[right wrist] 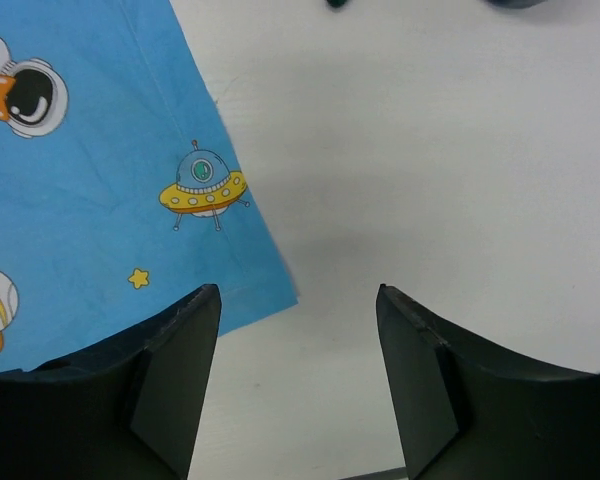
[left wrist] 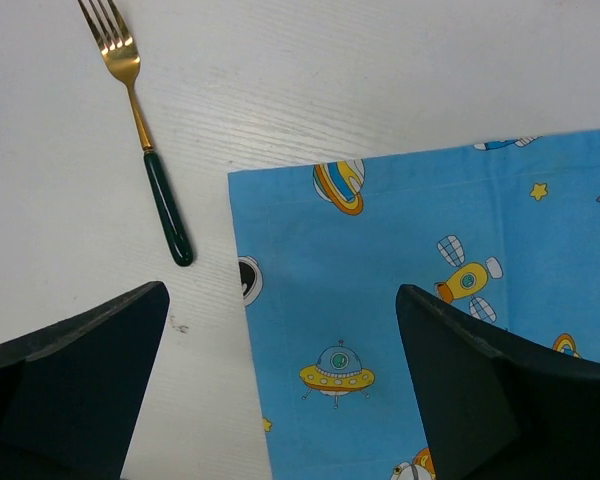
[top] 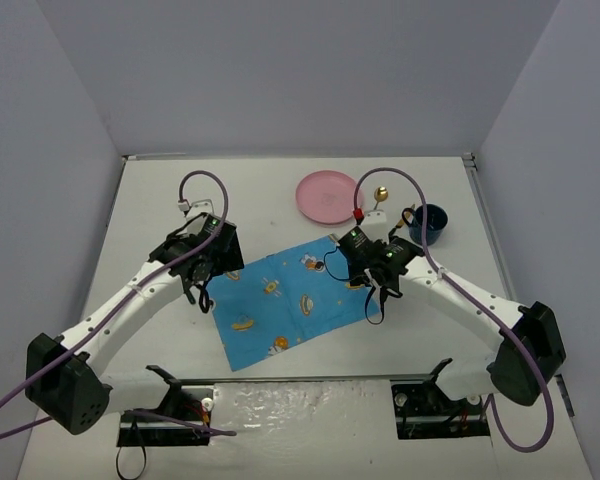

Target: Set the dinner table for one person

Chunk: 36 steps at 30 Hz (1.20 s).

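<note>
Dinner table [top: 160,200] beneath both open jaws, blue mat [top: 280,292] between them

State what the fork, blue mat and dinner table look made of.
The fork has shiny gold-toned metal tines and a glossy dark green handle, perhaps ceramic or plastic. The blue mat is thin printed cloth, hemmed. The dinner table looks like matte white laminate, faintly grained.

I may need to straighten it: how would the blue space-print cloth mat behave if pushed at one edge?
The blue space-print cloth mat lies thin and flat on the white table, so a push would probably wrinkle or fold it rather than slide it whole. It looks light; lifted by a corner, the rest would likely drape.
</note>
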Tool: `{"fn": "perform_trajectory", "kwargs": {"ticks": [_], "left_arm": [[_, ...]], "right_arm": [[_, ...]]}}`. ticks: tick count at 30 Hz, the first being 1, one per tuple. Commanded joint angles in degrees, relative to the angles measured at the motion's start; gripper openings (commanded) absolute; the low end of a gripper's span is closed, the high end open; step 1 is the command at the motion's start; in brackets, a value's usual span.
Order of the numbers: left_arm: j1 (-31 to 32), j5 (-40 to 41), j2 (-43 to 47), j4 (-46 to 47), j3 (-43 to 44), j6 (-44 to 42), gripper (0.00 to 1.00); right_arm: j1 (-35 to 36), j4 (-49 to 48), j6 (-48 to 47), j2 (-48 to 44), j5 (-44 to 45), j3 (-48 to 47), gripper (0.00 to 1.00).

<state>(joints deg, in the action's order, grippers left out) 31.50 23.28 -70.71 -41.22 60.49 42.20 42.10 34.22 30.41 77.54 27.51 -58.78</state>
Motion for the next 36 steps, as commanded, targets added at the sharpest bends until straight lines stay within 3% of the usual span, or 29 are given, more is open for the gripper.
{"fn": "perform_trajectory", "kwargs": {"ticks": [1, 4, 6, 8, 10, 11, 12, 13, 16, 20, 27, 36], "left_arm": [[-0.5, -1.4, 3.2, 1.9, 1.8, -0.4, 0.97], [-0.5, -5.6, 3.1, 5.6, 0.8, -1.9, 0.97], [-0.5, -7.9, 1.6, 7.8, 0.1, -2.2, 0.96], [-0.5, -10.6, -0.8, 10.1, -0.3, -2.4, 0.86], [-0.7, -13.5, -3.6, 10.9, 0.2, -2.8, 0.65], [-0.7, -14.2, -5.2, 10.6, 1.0, -2.7, 0.46], [-0.7, -14.4, -7.0, 10.1, 1.9, -2.3, 0.13], [-0.7, -14.2, -8.2, 9.1, 2.5, -1.8, 0.01], [-0.7, -12.5, -10.2, 8.6, 3.2, 3.3, 0.00], [-0.7, -22.8, -13.3, 16.6, 1.4, 5.4, 0.00], [-0.7, -25.6, -23.0, 16.5, 4.0, 10.7, 0.00], [-0.7, -24.7, -28.9, 12.6, 7.0, 7.6, 0.00]], "right_arm": [[0.3, -4.3, -0.4, -2.8, 1.0, -4.8, 0.57], [0.3, -10.9, -3.2, 1.0, -1.1, -6.4, 0.43], [0.3, -15.6, -4.7, 5.2, -4.2, -7.3, 0.24], [0.3, -18.1, -5.0, 10.1, -7.3, -9.2, 0.13], [0.4, -19.2, -4.7, 14.2, -10.1, -10.9, 0.01], [0.8, -20.5, -4.6, 16.2, -13.0, -11.5, 0.00], [1.6, -22.4, -4.5, 18.4, -17.0, -12.0, 0.00], [2.3, -24.0, -4.4, 19.9, -19.8, -12.2, 0.00], [5.4, -25.7, -3.6, 24.4, -21.3, -13.5, 0.00], [8.6, -25.1, -1.4, 28.2, -18.8, -12.7, 0.00], [9.2, -25.1, 0.0, 30.0, -12.9, -8.1, 0.00], [9.8, -24.2, 0.9, 25.7, -9.4, -6.0, 0.00]]}}
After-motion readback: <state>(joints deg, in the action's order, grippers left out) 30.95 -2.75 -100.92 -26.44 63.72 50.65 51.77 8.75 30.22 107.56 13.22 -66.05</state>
